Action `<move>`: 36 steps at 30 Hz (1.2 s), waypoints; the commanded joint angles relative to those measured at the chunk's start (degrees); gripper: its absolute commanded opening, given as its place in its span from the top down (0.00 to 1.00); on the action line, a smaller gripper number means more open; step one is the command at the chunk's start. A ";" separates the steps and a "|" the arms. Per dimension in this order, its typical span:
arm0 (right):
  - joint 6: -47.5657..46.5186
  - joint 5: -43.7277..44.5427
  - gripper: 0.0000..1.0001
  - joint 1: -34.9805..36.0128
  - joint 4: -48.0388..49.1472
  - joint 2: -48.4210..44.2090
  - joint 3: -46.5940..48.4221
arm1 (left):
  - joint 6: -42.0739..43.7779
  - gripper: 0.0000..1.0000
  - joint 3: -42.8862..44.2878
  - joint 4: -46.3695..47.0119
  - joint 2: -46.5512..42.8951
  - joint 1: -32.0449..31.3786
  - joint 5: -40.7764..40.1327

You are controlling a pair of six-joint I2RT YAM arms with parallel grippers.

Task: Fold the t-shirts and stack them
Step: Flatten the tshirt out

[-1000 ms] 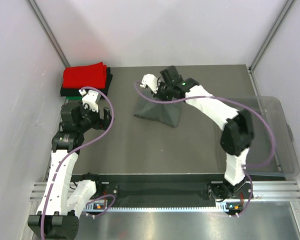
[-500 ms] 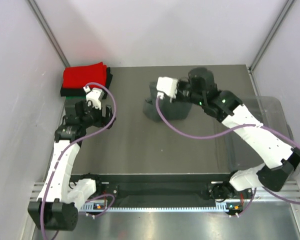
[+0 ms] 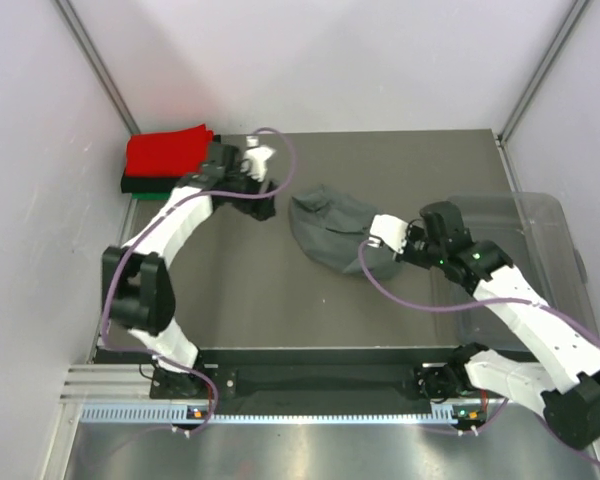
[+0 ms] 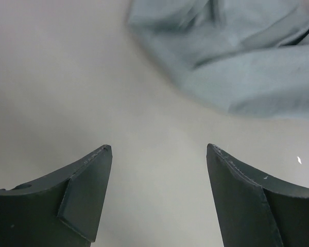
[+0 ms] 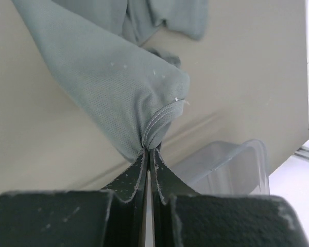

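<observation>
From above, the grey shirt lies crumpled on the desk. The right end effector pinches its edge, probably to spread it.

Left wrist: the left end effector gapes wide, short of the cloth.

Right wrist: jaws clamped on a hem.

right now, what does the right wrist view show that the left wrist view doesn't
Only the right wrist view: the right tool shut on a pinched fold of the shirt, with a corner of the clear bin off to one side. Only the left wrist view: the left tool open over bare table, the shirt's edge ahead of it and untouched. Both: the same rumpled shirt lying on the table.
</observation>
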 commanded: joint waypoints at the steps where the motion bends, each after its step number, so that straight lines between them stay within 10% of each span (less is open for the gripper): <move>1: 3.85 -2.31 1.00 -0.70 3.23 -2.62 -2.93 | 4.38 0.22 9.01 2.93 7.41 -5.98 -3.80; 21: 8.87 -9.60 1.00 -7.73 6.22 -7.63 -9.10 | 0.43 0.24 29.51 8.64 32.85 -13.27 -6.26; 36: 10.37 -11.63 1.00 -8.87 6.93 -8.25 -10.85 | 3.68 0.41 41.90 5.56 43.40 -22.86 -31.21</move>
